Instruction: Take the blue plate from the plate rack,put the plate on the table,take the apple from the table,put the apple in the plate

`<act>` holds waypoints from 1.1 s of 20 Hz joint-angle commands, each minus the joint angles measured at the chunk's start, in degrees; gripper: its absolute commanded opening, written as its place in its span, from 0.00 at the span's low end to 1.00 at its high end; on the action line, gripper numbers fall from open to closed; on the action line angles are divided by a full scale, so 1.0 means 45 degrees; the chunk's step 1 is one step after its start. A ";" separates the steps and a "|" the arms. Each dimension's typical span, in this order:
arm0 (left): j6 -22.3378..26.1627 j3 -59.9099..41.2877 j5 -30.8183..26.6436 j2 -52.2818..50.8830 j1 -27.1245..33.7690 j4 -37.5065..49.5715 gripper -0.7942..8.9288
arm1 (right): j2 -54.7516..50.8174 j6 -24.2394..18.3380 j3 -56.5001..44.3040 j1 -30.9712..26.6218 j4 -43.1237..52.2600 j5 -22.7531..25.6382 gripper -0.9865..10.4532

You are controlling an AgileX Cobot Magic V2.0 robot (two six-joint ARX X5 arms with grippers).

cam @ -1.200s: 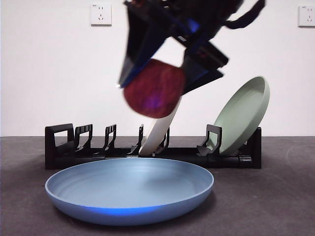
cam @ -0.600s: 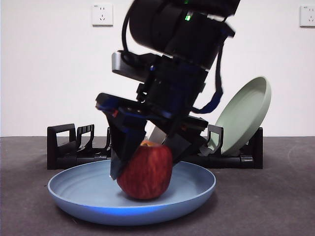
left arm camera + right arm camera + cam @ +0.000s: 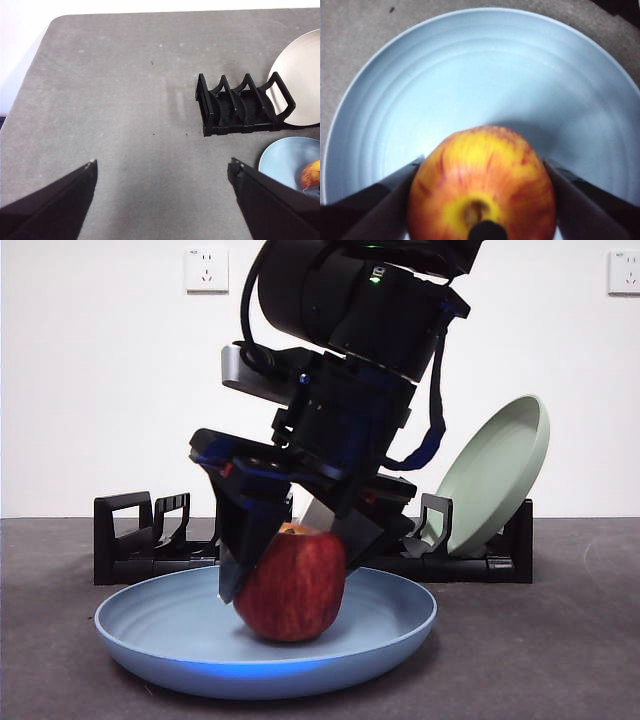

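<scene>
Holding the apple (image 3: 292, 583) between its two black jaws, your right gripper (image 3: 290, 560) now sits low inside the blue plate (image 3: 160, 625). A second ago the fruit hung high in the air above the rack, half a second ago it had come down into the dish, and since then it has barely shifted; the descent looks finished. In the right wrist view the jaws press against both flanks of the apple (image 3: 482, 182), stem dimple facing the camera, with the pale blue floor of the plate (image 3: 485, 80) spread out beyond it. From the front the fruit's underside appears to touch the plate's floor, slightly right of its centre, in view above the near rim.

For you this means the carrying is done and only the release is left, as I judge it. Because the gripper leans, the apple may rock or roll a little when the jaws part, so open them gently and lift straight away.

Behind the plate, the plate rack (image 3: 130, 540) stands on the table (image 3: 560, 640) with a pale green plate (image 3: 495, 470) leaning at one end and a cream-white plate (image 3: 318, 512) mostly hidden by the arm. Your left gripper (image 3: 162, 200) waits well apart over bare table, jaws spread wide, grasping nothing.
</scene>
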 commanded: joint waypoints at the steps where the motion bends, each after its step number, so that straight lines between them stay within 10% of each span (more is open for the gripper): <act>1: -0.0175 -0.0073 -0.0029 -0.0019 0.0029 -0.0627 0.53 | 0.0296 -0.0073 0.0121 0.0024 -0.0131 0.0053 0.48; 9: 0.0005 -0.0078 -0.0029 -0.0015 -0.0005 0.0151 0.53 | -0.1127 0.0005 0.1481 0.0000 -0.1554 0.0053 0.48; 22: 0.4979 -0.0078 0.2744 0.1705 -0.0510 0.5289 0.52 | -0.7767 -0.0146 0.1671 -0.0772 -0.4566 0.0107 0.38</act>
